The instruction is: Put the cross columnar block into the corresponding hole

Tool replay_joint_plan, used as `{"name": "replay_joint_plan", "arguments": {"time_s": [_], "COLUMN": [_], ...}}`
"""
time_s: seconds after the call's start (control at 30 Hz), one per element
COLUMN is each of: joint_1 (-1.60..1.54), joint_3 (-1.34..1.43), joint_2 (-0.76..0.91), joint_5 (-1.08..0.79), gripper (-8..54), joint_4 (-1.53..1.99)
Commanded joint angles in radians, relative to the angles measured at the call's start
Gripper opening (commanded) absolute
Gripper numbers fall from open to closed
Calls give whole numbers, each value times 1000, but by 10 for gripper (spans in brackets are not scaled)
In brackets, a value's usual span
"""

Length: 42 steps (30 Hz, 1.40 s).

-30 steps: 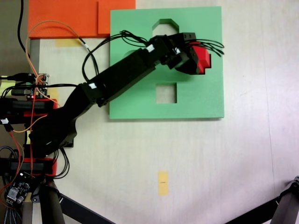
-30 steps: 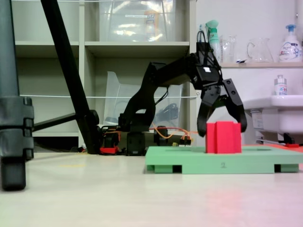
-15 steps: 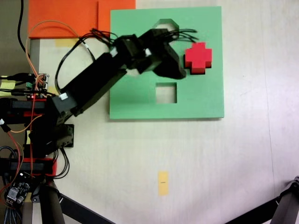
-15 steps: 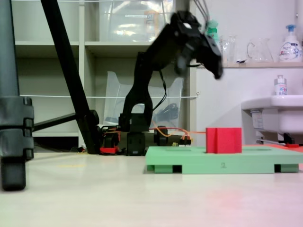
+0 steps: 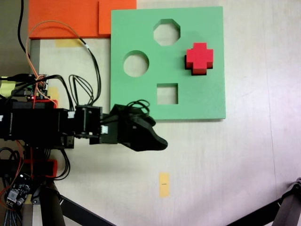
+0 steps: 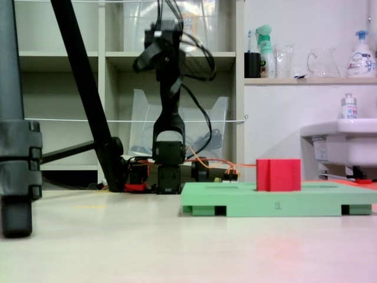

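Arm folded back over its base, well clear of the board. In a fixed view from above, the gripper (image 5: 157, 142) points right, over bare table just below the board's lower left corner; the jaws overlap into one dark mass, so whether the fingers are apart or closed cannot be told. In the low side view the arm stands upright above its base, gripper (image 6: 141, 61) raised high in front of the shelving — dark against the shelves, jaw gap not readable there either. It holds nothing.

Near the camera in the side view: a thick black tripod leg (image 6: 17, 135), cut off at the left edge and out of focus.

Block (image 5: 199, 58) sits in the cross hole at the board's right side; the hole itself is hidden under it except a dark edge along the block's lower side. From the side the block (image 6: 278, 174) stands up well above the board's top face, upright, not flush.

Board (image 5: 141, 101) — green, square; octagonal, round and square cutouts open. Its front edge (image 6: 235, 203) carries a faint "2".

Orange sheets (image 5: 66, 16) lie at the board's upper left corner, cut off by the frame. A yellow tape strip (image 5: 163, 184) lies on the table below the gripper; its marking is too small to read.

Far shelf: spray bottles (image 6: 362, 50), labels illegible.
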Motion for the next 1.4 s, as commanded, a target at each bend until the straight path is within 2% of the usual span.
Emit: {"name": "replay_joint_plan", "arguments": {"time_s": [0.0,0.03,0.1,0.37,0.53,0.67,1.37], "joint_1": [31,48,57,-25,-26,-25,-25], "joint_3": [238,431,601,1109,1313,1316,1356], "joint_2": [133,152,150,305,330,344,334], "joint_5": [-146,-193,-224,-302,-515,-586,-588], "gripper": [339,335,329,328,330,353,342], "joint_4": [-589,-871,-1060,-1046,-1042,-824,-917]}}
